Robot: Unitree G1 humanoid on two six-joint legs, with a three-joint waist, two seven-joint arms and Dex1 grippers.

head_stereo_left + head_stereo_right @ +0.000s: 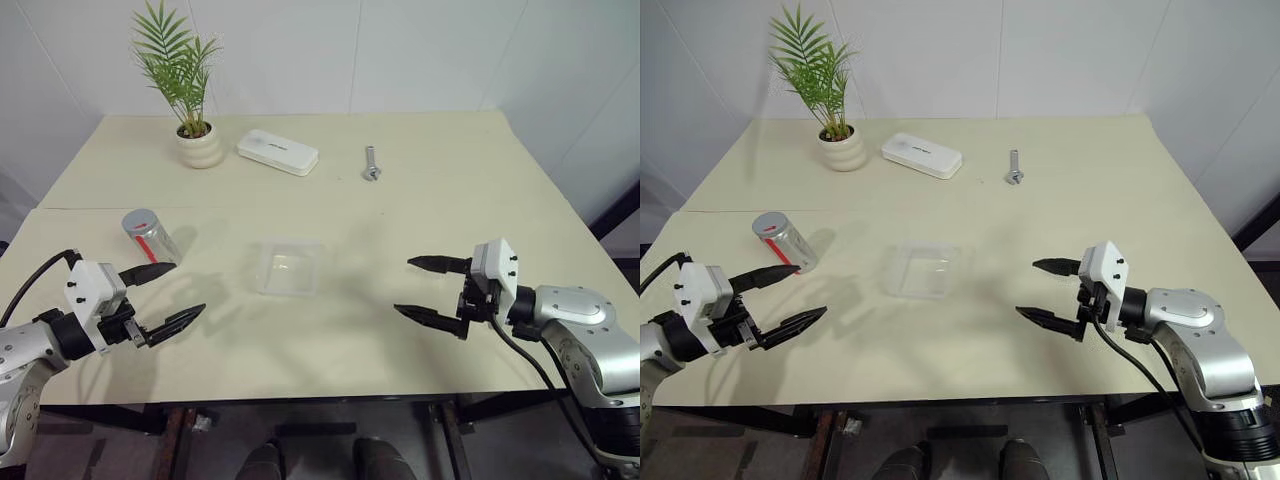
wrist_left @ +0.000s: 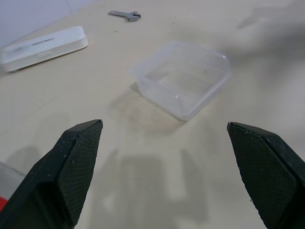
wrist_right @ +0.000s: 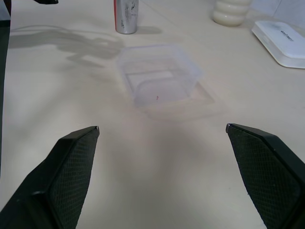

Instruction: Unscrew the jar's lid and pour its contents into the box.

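Two grippers, left (image 1: 172,292) and right (image 1: 433,289), are hovering with fingers spread wide and empty, flanking the box (image 1: 288,267) at mid-table; the jar (image 1: 150,236) is standing capped beyond the left one. Both wrist views are facing the box. Unscrewing is not yet begun; grasping the jar likely comes next.

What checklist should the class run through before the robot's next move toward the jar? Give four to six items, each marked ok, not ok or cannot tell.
1. Left hand open and empty: ok.
2. Right hand open and empty: ok.
3. Jar standing upright on the table, not toppled: ok.
4. Lid on the jar: ok.
5. Box sitting open side up between the hands: ok.
6. Contents inside the jar: cannot tell.
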